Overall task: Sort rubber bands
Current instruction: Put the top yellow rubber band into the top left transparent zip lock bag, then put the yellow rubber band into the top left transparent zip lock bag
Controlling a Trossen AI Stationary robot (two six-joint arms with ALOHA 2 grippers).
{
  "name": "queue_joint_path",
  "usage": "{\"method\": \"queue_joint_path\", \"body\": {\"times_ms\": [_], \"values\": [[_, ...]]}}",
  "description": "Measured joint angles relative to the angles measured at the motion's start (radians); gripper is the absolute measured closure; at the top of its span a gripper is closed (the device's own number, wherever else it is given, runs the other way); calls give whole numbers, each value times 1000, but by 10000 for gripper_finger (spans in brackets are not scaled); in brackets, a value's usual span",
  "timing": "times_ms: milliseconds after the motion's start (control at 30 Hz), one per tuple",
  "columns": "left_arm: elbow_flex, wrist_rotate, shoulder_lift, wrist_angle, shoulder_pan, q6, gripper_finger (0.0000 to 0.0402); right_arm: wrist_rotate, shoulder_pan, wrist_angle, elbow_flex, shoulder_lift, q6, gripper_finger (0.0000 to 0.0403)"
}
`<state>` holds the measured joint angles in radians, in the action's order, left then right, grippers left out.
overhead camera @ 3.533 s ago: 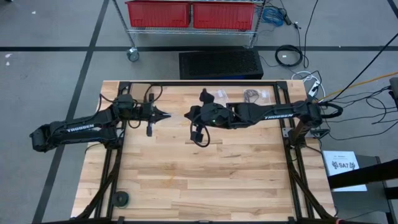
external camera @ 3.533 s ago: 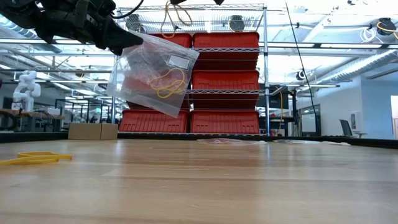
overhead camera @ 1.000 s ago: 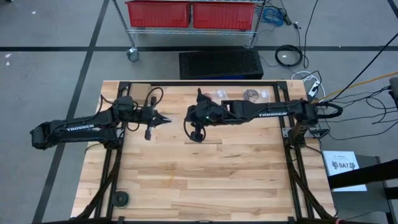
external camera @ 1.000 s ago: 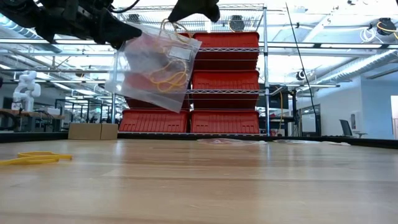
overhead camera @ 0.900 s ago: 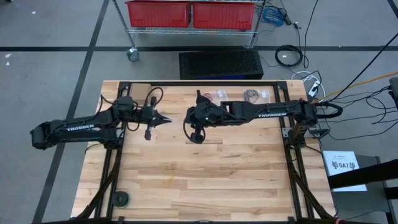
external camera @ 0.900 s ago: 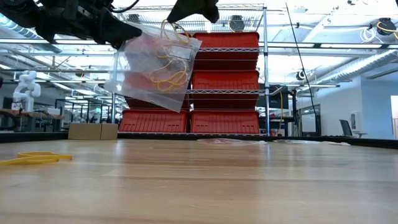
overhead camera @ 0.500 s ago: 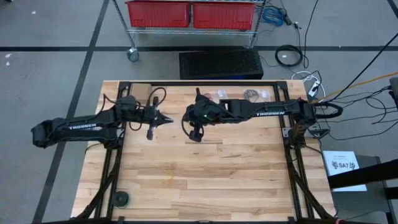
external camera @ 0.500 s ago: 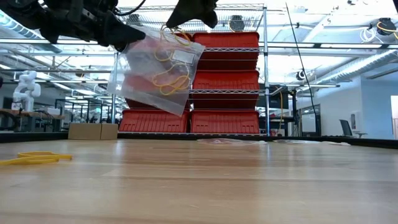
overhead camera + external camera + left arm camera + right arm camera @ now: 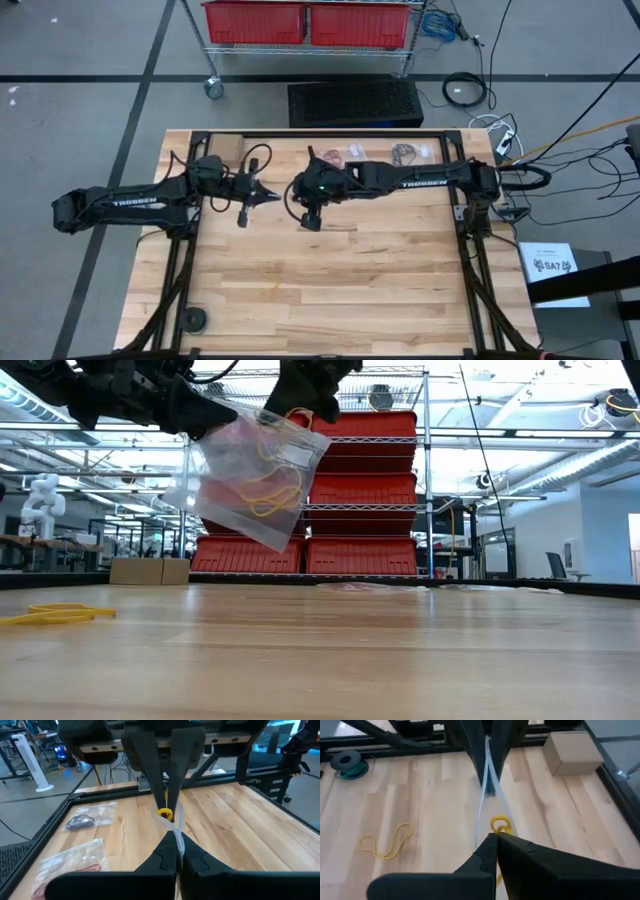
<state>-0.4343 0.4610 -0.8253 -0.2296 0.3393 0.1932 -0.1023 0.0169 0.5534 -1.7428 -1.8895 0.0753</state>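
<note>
A clear plastic bag hangs high over the table with several yellow rubber bands inside it. My left gripper is shut on the bag's upper left corner. My right gripper comes in from the table's right, opposite the left gripper, and is shut on a yellow rubber band at the bag's top edge. In the high view the right gripper stands a short way from the left one. One more yellow rubber band lies on the table. My left gripper pinches the bag's top edge between its two shut fingers, coming nearly level from the table's left. The bag hangs below, tilted and clear of the table. My right gripper pinches a yellow rubber band at its fingertips, slanting down from the table's right. The band hangs at the bag's top edge. Whether the fingers also touch the film, I cannot tell.
Two small clear bags with dark and red bands lie near the far edge. A cardboard box sits at the far left corner and a green roll at the near left corner.
My right gripper has come down and toward the left gripper, carrying the yellow band to the bag's top edge. The bag has swung a little under the left gripper and still hangs clear of the table.
</note>
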Motion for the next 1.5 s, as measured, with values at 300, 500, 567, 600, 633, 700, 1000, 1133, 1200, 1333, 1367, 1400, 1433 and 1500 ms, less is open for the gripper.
{"method": "queue_joint_path", "body": {"times_ms": [300,500,567,600,633,700,1000,1133,1200,1333,1367,1400,1433,1500], "values": [[0,-25,-3,-3,0,3,401,31,13,-12,0,-2,39,403],[-1,-28,-32,-28,-7,3,401,33,15,-32,-1,-38,86,386],[-1,-28,-46,-34,-10,3,401,61,16,-32,-1,-48,86,367],[-1,-28,-52,-37,-10,3,401,73,16,-36,-1,-55,86,357],[-1,-27,-58,-46,-10,3,401,83,16,-38,-1,-58,86,345],[-1,-28,-64,-51,-10,3,401,83,16,-30,-1,-60,86,322],[-1,-28,-65,-58,-10,0,401,82,19,72,-61,-51,97,255],[-1,-30,-65,-58,-10,0,401,81,19,167,-136,-52,97,254],[-1,-51,-65,-55,-10,-2,401,80,19,188,-180,-49,96,256],[-1,-97,-66,-38,-5,-2,401,79,18,278,-251,-49,60,262],[-1,-106,-65,-32,-1,3,401,76,16,311,-264,-49,44,264],[-1,-120,-65,-21,4,12,401,72,15,345,-271,-48,33,267],[-1,-137,-64,-3,10,22,401,66,15,389,-275,-48,29,269],[-1,-169,-61,22,24,28,401,52,9,482,-274,-48,32,277]]}}
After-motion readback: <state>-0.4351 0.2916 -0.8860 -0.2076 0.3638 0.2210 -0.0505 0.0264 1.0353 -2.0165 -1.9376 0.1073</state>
